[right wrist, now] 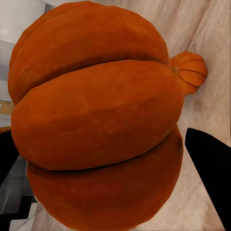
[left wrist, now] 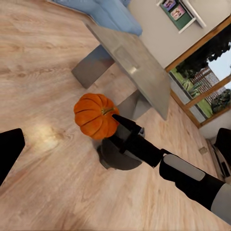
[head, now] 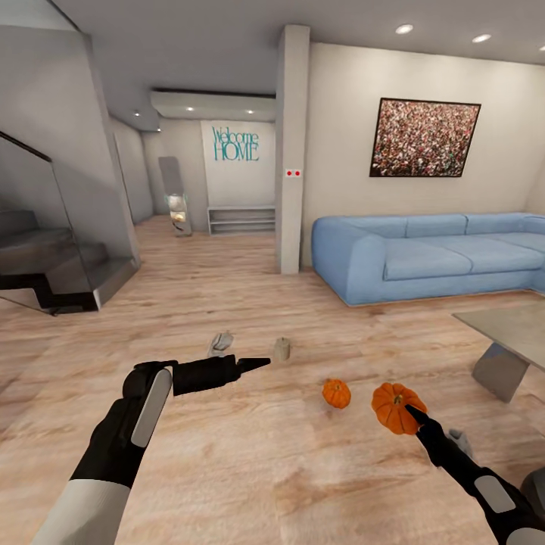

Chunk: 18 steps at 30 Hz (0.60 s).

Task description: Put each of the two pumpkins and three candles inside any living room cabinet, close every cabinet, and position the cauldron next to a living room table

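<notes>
While held off the wooden floor (head: 250, 462), larger pumpkin (head: 395, 407) gripped by right gripper (head: 412, 412): fingers closed against its sides, per head view. Confirmed from left wrist view, same pumpkin (left wrist: 95, 115) raised above floor with dark finger (left wrist: 126, 124) against its ribbed skin. From right wrist view, pumpkin (right wrist: 96, 120) seen very close, between two dark finger edges, one at each side (right wrist: 211, 168); smaller pumpkin (right wrist: 190, 70) partly visible beyond it on floor. Smaller pumpkin (head: 336, 393) resting on floor just beside held one, toward robot's left. Candle (head: 282, 349) upright on floor further ahead, near a pale crumpled object (head: 220, 344) too indistinct to identify. Left gripper (head: 257, 364) extended level above floor, pointing rightward, holding nothing; jaws wide open, though fingers overlap into one dark point in head view: one finger (left wrist: 8, 154) at each side edge in left wrist view. Grey table (head: 507, 333) cut off at right edge in head view; shown more fully in left wrist view (left wrist: 130, 57), with window (left wrist: 207, 82) behind. Dark round object (left wrist: 113, 154) on floor below held pumpkin, partly hidden by right arm, identity uncertain. Blue sofa (head: 424, 253) against far wall.
</notes>
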Available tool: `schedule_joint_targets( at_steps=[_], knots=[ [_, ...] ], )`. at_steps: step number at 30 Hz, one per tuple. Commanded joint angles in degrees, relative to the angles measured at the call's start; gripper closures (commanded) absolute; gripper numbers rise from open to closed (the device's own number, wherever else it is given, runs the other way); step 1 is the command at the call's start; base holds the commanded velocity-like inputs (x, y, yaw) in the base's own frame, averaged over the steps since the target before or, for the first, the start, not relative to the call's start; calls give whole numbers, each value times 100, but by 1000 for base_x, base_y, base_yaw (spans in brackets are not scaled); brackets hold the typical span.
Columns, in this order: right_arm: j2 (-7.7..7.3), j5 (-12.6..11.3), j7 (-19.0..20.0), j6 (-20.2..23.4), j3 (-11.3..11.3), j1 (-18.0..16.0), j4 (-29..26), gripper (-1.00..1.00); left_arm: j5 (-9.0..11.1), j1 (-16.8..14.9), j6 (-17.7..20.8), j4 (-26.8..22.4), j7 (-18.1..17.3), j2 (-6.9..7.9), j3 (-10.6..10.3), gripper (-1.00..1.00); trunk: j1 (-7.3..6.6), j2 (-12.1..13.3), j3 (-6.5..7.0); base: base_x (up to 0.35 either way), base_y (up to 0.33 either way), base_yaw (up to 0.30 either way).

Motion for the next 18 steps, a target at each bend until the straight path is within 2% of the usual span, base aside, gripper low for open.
schedule_joint_targets(
  at_steps=[1, 11, 18],
  knots=[
    [1, -68, 15, 63, -36, -6, -1, 100, -12, -3, 21, 0, -25, -2, 4, -100, 2, -2, -6, 338, 128, 0],
    [1, -71, 15, 69, -40, -6, 1, 100, -12, -3, 21, 0, -37, -2, 6, -100, 2, -2, -6, 322, 168, -7],
    [1, -73, 15, 70, -43, -6, 3, 100, -12, -3, 21, 0, -36, -2, 3, -100, 2, -2, -6, 311, 191, -166]
  ],
)
